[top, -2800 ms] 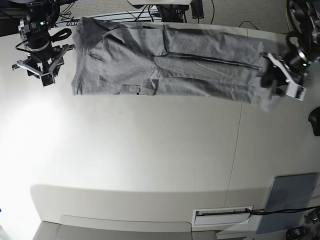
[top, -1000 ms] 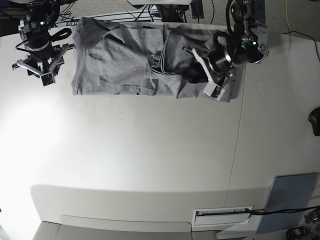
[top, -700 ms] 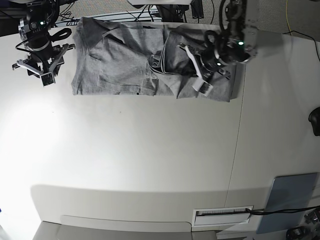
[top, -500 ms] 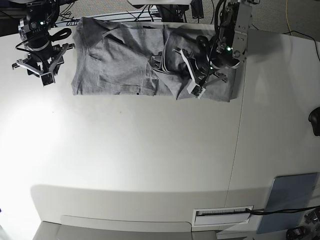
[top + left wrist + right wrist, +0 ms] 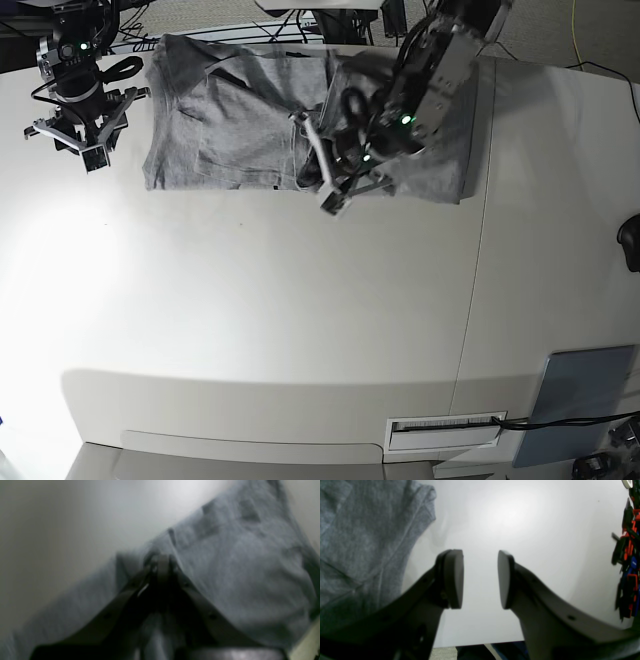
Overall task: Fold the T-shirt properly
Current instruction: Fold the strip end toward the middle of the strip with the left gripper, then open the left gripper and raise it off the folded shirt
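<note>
At the tabletop's far left corner the right gripper (image 5: 88, 140) hangs with jaws apart and empty, just beside the T-shirt (image 5: 240, 125) lying along the far edge. The left gripper (image 5: 325, 180) — clamped on a bunch of the T-shirt — is mid-fold, carrying one end over the middle. Next, I judge, it should lay that end flat and square, then let go.

Left wrist view all motion-blurred: left gripper (image 5: 160, 567) tips pressed together against the T-shirt (image 5: 245, 562), can't tell if cloth is pinched between them. Shirt cut off at 3 and 6 o'clock edges there. In base view the left arm covers the shirt's middle (image 5: 250, 110); fold layers under it hidden, lettering not readable. Shirt's far hem at 12 o'clock merges with dark cables. Right wrist view: shirt (image 5: 357, 542) cut off at 9 o'clock; red-blue clutter (image 5: 628, 562) at 3 o'clock cropped, unidentifiable. Grey-blue pad (image 5: 580, 400) at 4 o'clock in base view partly cropped.
</note>
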`<action>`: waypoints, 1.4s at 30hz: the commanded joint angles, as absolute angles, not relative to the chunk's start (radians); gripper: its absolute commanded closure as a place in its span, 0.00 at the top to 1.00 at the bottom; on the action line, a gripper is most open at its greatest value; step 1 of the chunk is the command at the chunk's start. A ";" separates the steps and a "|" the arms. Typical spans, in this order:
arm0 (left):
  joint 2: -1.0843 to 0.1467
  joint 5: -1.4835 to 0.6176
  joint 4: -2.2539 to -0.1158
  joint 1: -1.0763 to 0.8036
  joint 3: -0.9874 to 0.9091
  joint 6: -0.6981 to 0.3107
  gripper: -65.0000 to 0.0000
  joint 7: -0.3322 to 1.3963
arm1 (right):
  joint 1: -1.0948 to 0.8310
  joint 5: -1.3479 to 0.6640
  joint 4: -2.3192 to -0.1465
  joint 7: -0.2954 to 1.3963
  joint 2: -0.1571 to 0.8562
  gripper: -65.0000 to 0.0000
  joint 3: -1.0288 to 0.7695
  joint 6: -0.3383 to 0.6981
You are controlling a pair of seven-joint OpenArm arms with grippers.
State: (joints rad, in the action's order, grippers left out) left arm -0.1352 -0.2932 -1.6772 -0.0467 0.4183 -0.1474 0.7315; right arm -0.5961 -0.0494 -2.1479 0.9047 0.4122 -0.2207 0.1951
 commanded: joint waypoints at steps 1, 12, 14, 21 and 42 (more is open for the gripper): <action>-0.128 -0.300 -1.696 -0.015 0.429 -0.154 0.00 0.706 | -0.596 -0.036 -2.165 0.886 0.424 0.35 -0.229 0.186; -0.242 -0.403 -2.011 -0.116 0.362 -0.334 0.00 0.846 | -0.596 -0.037 -2.165 0.872 0.424 0.35 -0.229 0.186; -0.282 -0.405 -2.068 -0.183 0.363 -0.368 0.00 0.846 | -0.596 -0.037 -2.165 0.870 0.424 0.35 -0.229 0.186; -0.341 -0.378 -2.116 -0.368 0.363 -0.466 0.00 0.846 | -0.596 -0.037 -2.165 0.869 0.424 0.35 -0.229 0.186; -0.322 -0.157 -2.099 -0.504 0.379 -0.220 0.57 0.750 | -0.596 -0.037 -2.165 0.882 0.424 0.35 -0.229 0.186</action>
